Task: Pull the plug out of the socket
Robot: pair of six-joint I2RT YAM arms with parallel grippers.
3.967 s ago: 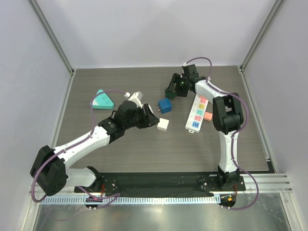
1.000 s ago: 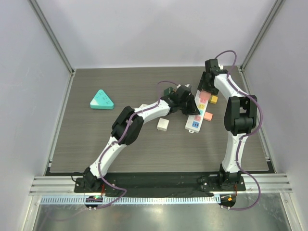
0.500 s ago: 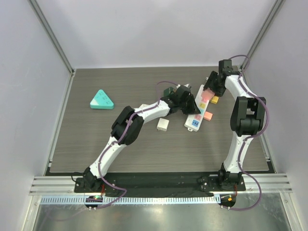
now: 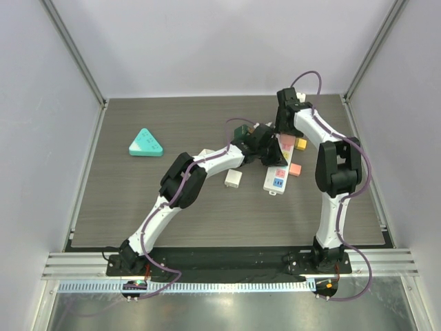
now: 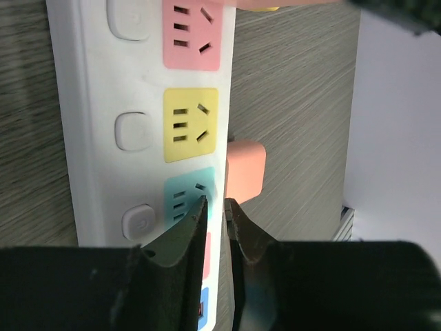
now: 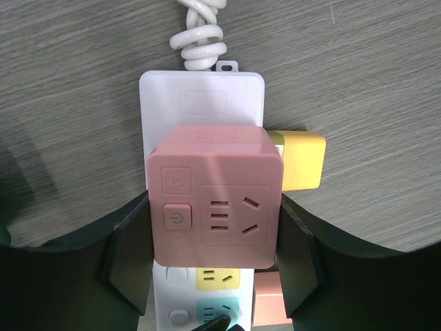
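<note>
A white power strip (image 4: 278, 176) lies right of centre on the table. A pink cube plug (image 6: 213, 203) sits over its far end, near the coiled cable (image 6: 200, 38). My right gripper (image 6: 212, 214) is shut on the plug, one finger on each side. I cannot tell if the plug's pins are still in the socket. My left gripper (image 5: 215, 205) is shut and empty, its tips down on the strip (image 5: 89, 138) at the teal socket (image 5: 180, 196). In the top view both grippers meet at the strip: left (image 4: 265, 150), right (image 4: 282, 131).
A yellow cube (image 4: 301, 143) and a small pink cube (image 4: 295, 169) lie against the strip's right side. A white cube (image 4: 233, 178) and a dark green cube (image 4: 241, 129) lie left of it. A teal triangle (image 4: 146, 143) is at the far left.
My right gripper has come over from the left of the strip onto its far end and closed on the pink plug. The strip has shifted slightly left. My left gripper stays pressed on the strip.
</note>
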